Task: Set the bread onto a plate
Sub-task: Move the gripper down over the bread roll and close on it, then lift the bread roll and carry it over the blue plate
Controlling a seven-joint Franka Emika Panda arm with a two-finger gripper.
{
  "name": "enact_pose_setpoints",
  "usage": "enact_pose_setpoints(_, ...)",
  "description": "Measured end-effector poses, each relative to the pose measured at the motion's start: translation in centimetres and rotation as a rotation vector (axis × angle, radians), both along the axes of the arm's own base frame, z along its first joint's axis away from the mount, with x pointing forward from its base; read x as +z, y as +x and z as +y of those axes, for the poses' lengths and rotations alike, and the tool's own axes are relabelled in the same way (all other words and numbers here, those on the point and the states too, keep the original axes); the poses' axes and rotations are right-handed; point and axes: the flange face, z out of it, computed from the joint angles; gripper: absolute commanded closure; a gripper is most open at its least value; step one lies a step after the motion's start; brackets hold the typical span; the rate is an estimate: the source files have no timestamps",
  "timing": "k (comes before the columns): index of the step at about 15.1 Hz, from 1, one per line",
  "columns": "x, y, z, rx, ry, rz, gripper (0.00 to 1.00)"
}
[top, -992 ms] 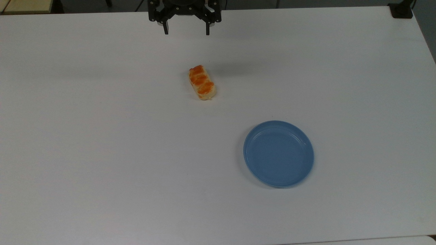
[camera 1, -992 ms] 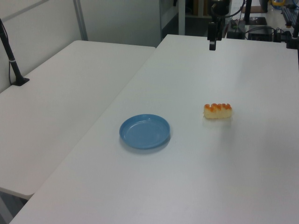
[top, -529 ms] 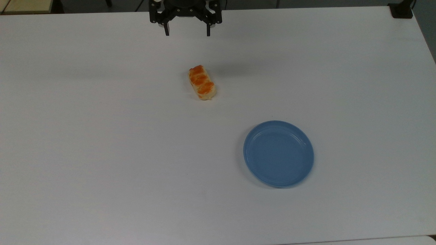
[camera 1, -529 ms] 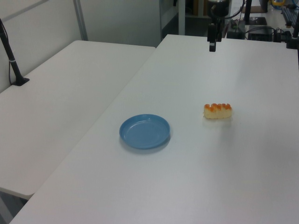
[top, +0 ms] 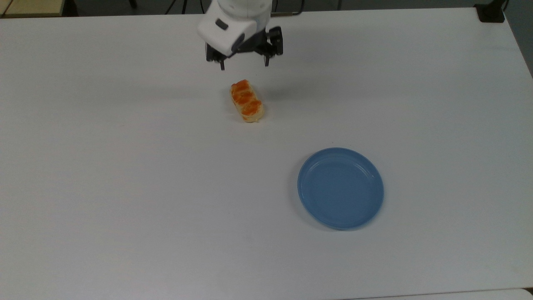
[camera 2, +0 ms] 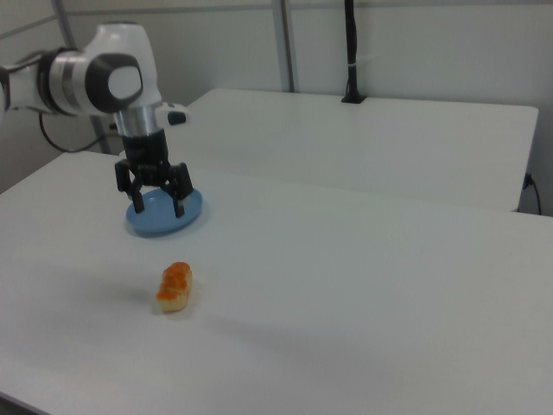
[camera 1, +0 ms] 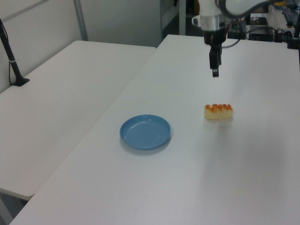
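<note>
The bread [top: 247, 101], a small braided roll with an orange-brown top, lies on the white table [top: 125, 166]; it also shows in the left view [camera 1: 218, 111] and the right view [camera 2: 174, 286]. The blue plate [top: 340, 188] sits bare, well apart from the bread, toward the top view's lower right [camera 1: 145, 131] [camera 2: 164, 213]. My gripper [top: 245, 65] hangs open above the table, just beyond the bread's far end in the top view, with nothing between its fingers [camera 1: 214, 71] [camera 2: 158, 207].
A second white table [camera 1: 56, 117] adjoins along the left view's left. A black post [camera 1: 11, 63] stands on it. Cables and equipment [camera 1: 262, 28] sit behind the table's far edge.
The arm has come forward from the table's far edge toward the bread, bringing the white wrist into the top view. Bread and plate have not moved.
</note>
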Motion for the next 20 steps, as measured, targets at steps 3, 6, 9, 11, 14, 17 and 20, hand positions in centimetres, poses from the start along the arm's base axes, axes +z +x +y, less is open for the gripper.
enact_pose_setpoints(3,-4.9,0.6,1.0,0.042,-0.034,0.005,0.00)
enact_pose_setpoints(6,-9.3,0.6,2.0,0.077,-0.060,0.043,0.00)
enact_pose_setpoints(9,-13.1,0.2,2.3,0.101,-0.083,0.076,0.00)
enact_pose_setpoints(11,-15.3,-0.4,2.4,0.121,-0.096,0.084,0.03)
enact_pose_setpoints(14,-17.6,-1.0,2.4,0.152,-0.122,0.106,0.27)
enact_pose_setpoints(17,-18.2,-0.9,2.0,0.191,-0.123,0.118,0.53)
enact_pose_setpoints(20,-17.1,-0.1,1.6,0.192,-0.121,0.090,0.53)
